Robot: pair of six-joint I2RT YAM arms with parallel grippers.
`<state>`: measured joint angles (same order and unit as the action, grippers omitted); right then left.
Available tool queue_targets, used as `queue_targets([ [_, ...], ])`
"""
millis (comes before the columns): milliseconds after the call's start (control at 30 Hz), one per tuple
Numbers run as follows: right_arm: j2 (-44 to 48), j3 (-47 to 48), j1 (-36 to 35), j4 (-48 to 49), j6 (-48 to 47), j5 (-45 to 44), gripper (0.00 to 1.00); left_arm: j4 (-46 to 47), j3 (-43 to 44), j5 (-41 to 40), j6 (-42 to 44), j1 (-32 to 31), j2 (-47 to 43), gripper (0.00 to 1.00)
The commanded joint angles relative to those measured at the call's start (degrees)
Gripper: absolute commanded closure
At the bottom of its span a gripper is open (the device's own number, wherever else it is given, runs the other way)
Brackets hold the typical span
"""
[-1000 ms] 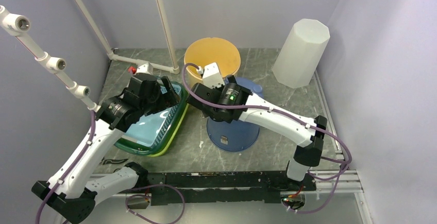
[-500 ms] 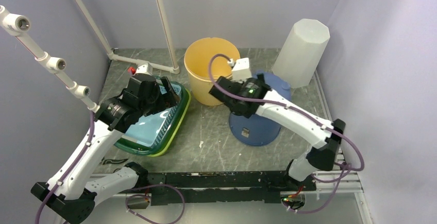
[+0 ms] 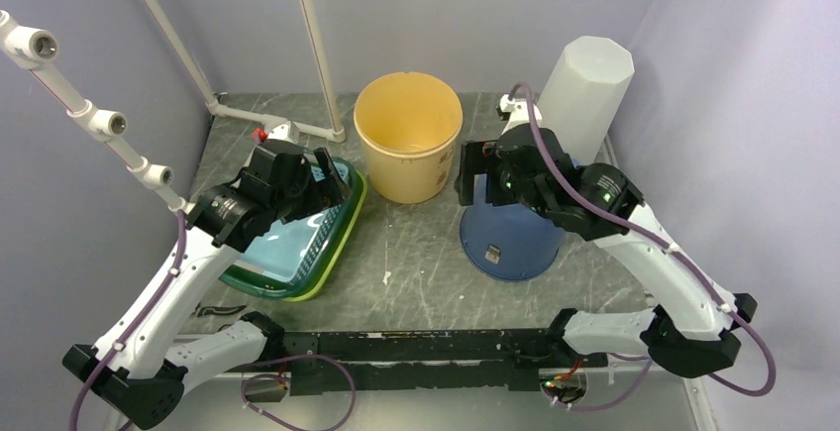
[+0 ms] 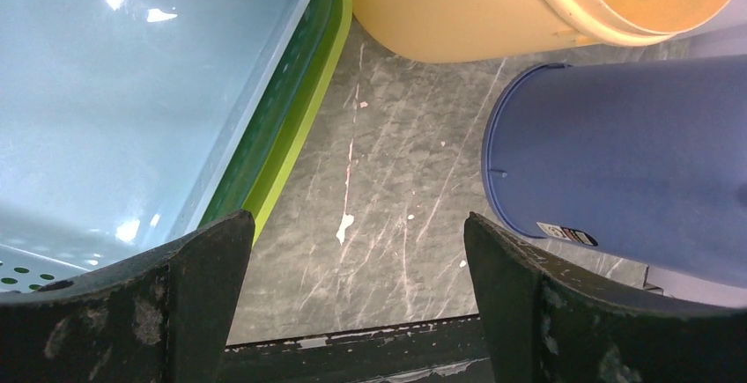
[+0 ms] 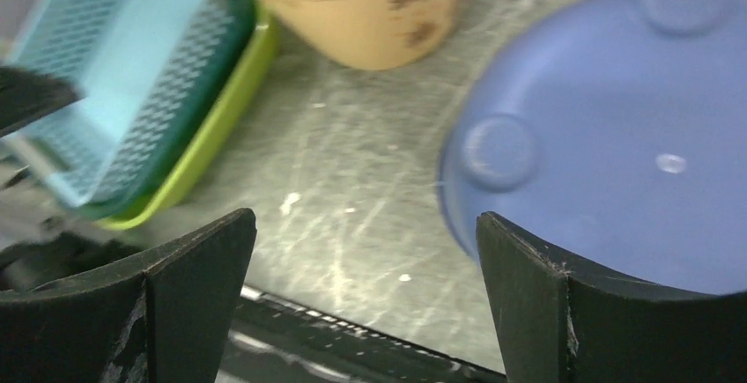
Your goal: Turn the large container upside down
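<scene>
The large container, a blue bucket (image 3: pixel 510 238), stands bottom up on the table right of centre. Its base with round feet (image 5: pixel 617 136) shows in the right wrist view, and its wall and a label near the rim (image 4: pixel 617 154) in the left wrist view. My right gripper (image 3: pixel 466 181) hangs open just above its left back edge, nothing between the fingers (image 5: pixel 365 216). Over at the left, my left gripper (image 3: pixel 332 178) is open above the baskets, with bare table between its fingertips (image 4: pixel 355 220).
A yellow bucket (image 3: pixel 408 134) stands upright to the left of the blue one and a little further back, close to it. A light blue basket (image 3: pixel 287 248) nested in green ones lies at the left. A tall white container (image 3: pixel 579 99) stands at the back right. White pipes (image 3: pixel 317 45) rise at the back left.
My right arm has swung from the middle to the right and lifted off the blue container. The container now sits further right. The left arm has not moved.
</scene>
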<state>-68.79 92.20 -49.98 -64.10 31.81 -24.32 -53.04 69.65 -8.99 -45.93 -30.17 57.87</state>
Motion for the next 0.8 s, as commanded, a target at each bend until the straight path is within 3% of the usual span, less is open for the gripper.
queue_targets([
  [0,-0.31,-2.38,-4.19,8.13,-1.22,13.25,0.0,1.57,1.71,0.15,0.41,0.11,-0.25,0.05],
  [100,-2.42,-4.45,-11.71,7.15,0.3,7.04,0.0,1.2,1.73,-0.88,0.0,0.11,-0.42,0.05],
  [267,-5.04,-9.18,-18.24,6.93,4.05,4.74,0.01,0.19,1.65,-3.29,-0.75,0.12,-1.27,0.05],
  [767,-17.67,-16.93,-18.62,-9.0,26.35,-13.38,0.02,0.66,1.09,-3.62,-0.69,0.12,-1.57,0.05],
])
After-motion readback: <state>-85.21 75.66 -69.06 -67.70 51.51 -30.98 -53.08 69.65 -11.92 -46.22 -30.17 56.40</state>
